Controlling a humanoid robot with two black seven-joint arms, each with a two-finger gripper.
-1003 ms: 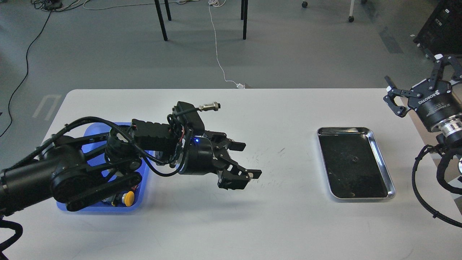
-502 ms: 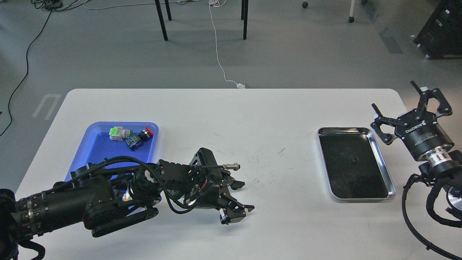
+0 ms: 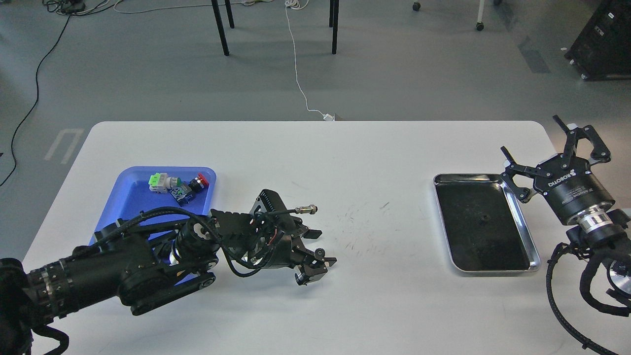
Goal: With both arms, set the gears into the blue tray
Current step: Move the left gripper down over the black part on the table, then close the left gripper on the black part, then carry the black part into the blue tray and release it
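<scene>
One tiny black gear (image 3: 319, 252) lies on the white table, between the fingers of my left gripper (image 3: 325, 245). That gripper is low over the table's middle front and open, its fingers apart on either side of the gear. A second gear (image 3: 484, 217) shows as a small dark spot on the steel tray's bottom. My right gripper (image 3: 536, 145) hangs open beside that tray's right rim, holding nothing. The blue tray (image 3: 130, 199) sits at the left, partly covered by my left arm.
The steel tray (image 3: 535, 259) with a dark bottom lies at the right. Coloured push-button switches (image 3: 177, 185) rest in the blue tray's far end. Faint scratch marks cross the table's middle. Chair legs and cables are on the floor beyond the table.
My left arm swung off the blue tray and dropped low to the table, uncovering the switches. My right gripper came down and left to the steel tray's rim.
</scene>
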